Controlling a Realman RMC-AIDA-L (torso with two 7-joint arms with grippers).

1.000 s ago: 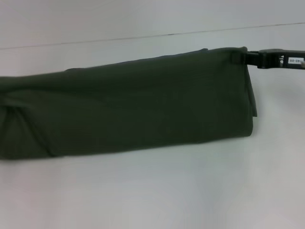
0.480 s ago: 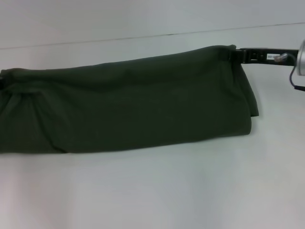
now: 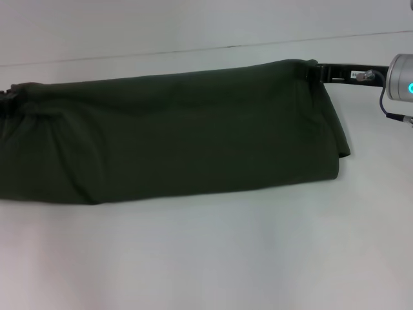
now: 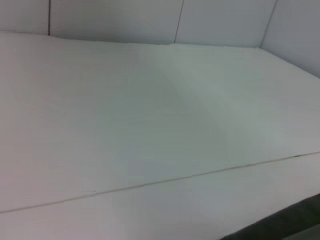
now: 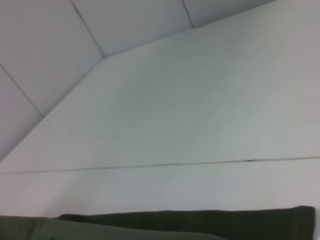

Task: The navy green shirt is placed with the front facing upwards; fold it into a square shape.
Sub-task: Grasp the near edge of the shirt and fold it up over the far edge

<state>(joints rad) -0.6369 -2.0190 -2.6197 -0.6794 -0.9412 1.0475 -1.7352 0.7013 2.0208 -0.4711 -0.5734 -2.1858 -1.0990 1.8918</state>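
The navy green shirt (image 3: 174, 132) lies across the white surface (image 3: 213, 258) as a long dark band, already doubled lengthwise, running from the robot's left edge of the head view to a folded end on its right, where the layered edges show one under another. Its far edge is drawn nearly straight, and both far corners look held: the right hand (image 3: 314, 72) is clenched on the far right corner of the cloth, its black fingers pinching the hem, with the silver wrist and a green light behind it. The left hand (image 3: 5, 97) shows only as a dark sliver at the gathered far left corner, where the cloth puckers; whether it is clenched there I cannot tell. By my judgement the step in hand is a lengthwise fold, with the far edge being carried or settled over the near one. The next move calls for laying that edge down flat and even, letting go at both corners, then bringing one end of the band over toward the other to shorten it into a square. The puckers at the left end may want smoothing first. No chest lettering or collar label shows; only a small white tag on the right arm, too small to read.
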